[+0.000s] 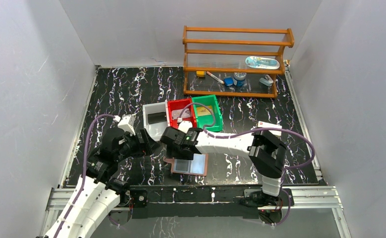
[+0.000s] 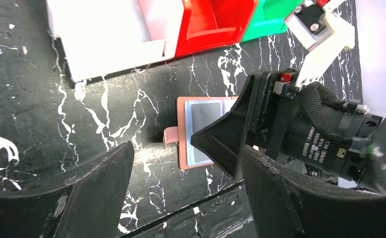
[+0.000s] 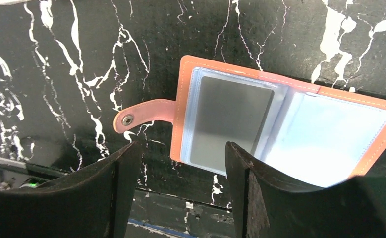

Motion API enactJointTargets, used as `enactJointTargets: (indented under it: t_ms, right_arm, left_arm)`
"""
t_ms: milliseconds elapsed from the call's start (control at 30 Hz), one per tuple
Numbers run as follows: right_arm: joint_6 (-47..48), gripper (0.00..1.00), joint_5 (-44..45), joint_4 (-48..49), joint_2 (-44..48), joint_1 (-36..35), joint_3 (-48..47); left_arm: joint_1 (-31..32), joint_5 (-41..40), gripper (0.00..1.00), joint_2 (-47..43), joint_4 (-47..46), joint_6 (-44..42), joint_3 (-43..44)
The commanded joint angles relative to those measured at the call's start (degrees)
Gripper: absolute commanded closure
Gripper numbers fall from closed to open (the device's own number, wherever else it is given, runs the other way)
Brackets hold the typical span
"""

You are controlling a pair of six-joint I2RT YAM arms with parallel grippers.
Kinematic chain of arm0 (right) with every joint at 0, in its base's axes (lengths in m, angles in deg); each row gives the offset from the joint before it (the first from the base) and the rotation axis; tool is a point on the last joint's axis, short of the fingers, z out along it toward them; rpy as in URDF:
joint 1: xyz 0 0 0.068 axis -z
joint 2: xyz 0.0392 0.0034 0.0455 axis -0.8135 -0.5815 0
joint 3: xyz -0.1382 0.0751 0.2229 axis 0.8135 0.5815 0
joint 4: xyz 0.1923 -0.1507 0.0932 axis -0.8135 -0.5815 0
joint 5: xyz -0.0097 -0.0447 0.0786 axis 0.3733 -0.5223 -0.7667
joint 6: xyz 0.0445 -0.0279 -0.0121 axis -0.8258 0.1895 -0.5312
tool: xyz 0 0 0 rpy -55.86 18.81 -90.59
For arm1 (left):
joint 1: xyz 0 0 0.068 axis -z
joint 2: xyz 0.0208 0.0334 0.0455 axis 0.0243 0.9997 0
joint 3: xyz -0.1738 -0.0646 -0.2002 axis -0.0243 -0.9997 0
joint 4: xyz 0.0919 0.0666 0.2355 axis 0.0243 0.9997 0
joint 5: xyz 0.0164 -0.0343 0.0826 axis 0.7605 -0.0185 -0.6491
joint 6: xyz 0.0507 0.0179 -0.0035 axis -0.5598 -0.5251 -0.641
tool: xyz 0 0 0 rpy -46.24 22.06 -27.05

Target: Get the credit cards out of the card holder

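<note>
The holder (image 3: 280, 129) lay open and flat on the table (image 1: 121, 89), near its front edge. The right gripper (image 3: 181, 148) and left gripper (image 2: 186, 148) were spread wide, empty. The holder was judged light and floppy, its grey card (image 3: 230, 124) stiff and slick, best pinched at the pocket mouth.

I am seeing the card holder (image 1: 190, 165) lying open on the bench (image 1: 126, 89) near its front edge, with a row of bins (image 1: 170, 111) sitting just behind it and a rack (image 1: 235, 59) standing farther back, rightward. The right gripper (image 3: 181, 148) is hovering over its left end, and the left gripper (image 2: 187, 148) is hanging leftward of that.
</note>
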Motion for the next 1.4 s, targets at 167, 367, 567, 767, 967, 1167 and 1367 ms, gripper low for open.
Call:
enactJointTargets:
  t_ms: [167, 367, 567, 767, 967, 1167, 1367]
  right_arm:
    - [-2.49, 0.28, 5.75, -10.35, -3.58, -0.97, -4.56]
    - [-1.98, 0.27, 4.32, -8.44, -3.98, -0.96, -3.89]
    - [-1.49, 0.26, 3.86, -7.61, -5.26, -0.96, -4.44]
    - [-0.64, 0.26, 2.65, -4.26, -5.93, -0.83, -2.19]
    - [-1.06, 0.28, 3.03, -6.25, -6.33, -0.75, -3.06]
    - [-1.43, 0.28, 4.31, -7.85, -4.72, -0.89, -4.37]
    - [-1.06, 0.28, 2.29, -4.73, -5.45, -0.88, -2.36]
  left_arm:
    - [-0.20, -6.29, 0.22, -2.97, 2.40, 0.63, 2.03]
    - [-0.22, -6.05, 0.21, -2.22, 2.36, 0.55, 2.06]
    - [-0.22, -6.12, 0.21, -2.34, 2.39, 0.63, 2.09]
    - [-0.21, -6.14, 0.21, -2.29, 2.39, 0.64, 2.06]
    - [-0.22, -6.04, 0.21, -2.29, 2.36, 0.64, 1.99]
    - [-0.22, -5.90, 0.21, -2.01, 2.32, 0.59, 1.99]
    - [-0.22, -5.79, 0.21, -1.83, 2.36, 0.56, 1.99]
